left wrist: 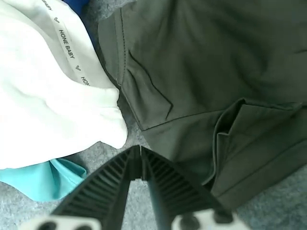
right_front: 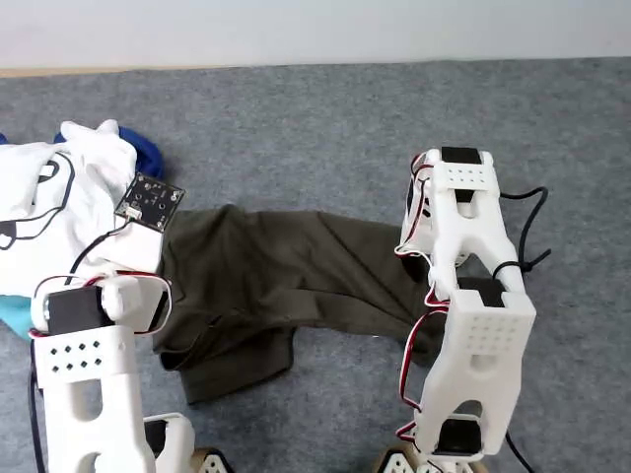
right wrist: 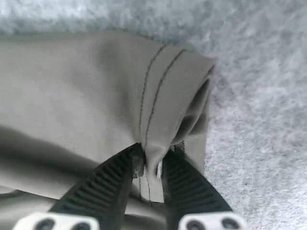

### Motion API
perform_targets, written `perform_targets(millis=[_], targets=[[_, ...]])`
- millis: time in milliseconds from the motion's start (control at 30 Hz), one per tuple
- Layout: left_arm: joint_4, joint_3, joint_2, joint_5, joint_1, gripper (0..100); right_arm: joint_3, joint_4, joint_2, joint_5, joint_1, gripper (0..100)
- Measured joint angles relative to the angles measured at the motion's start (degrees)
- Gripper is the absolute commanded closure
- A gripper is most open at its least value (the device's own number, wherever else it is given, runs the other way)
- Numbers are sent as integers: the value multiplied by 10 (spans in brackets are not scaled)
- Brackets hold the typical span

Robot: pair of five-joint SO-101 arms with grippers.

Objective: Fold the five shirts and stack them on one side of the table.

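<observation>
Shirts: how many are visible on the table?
4. An olive shirt spread in the middle; a white shirt piled at far left; a blue shirt behind it; a teal shirt under it. A fifth may be hidden in that pile.

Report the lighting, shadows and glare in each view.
High view: even, soft light with no glare, and only faint shadows along the folds of the green shirt. Left wrist view: the white shirt is very bright, its folds barely shaded. Right wrist view: dark shadow inside the green shirt's open cuff, beside the right pincer.
</observation>
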Motion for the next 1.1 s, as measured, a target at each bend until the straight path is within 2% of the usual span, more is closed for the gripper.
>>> perform_targets(millis=[133, 300, 1100], targets=[[0, 0, 0, 0, 0, 995, 0, 0, 0, 0, 0, 939], [0, 0, 0, 0, 0, 995, 0, 11, 0, 0, 0, 883], [0, 28, 0, 0, 0, 995, 0, 16, -32, 0, 0, 887]])
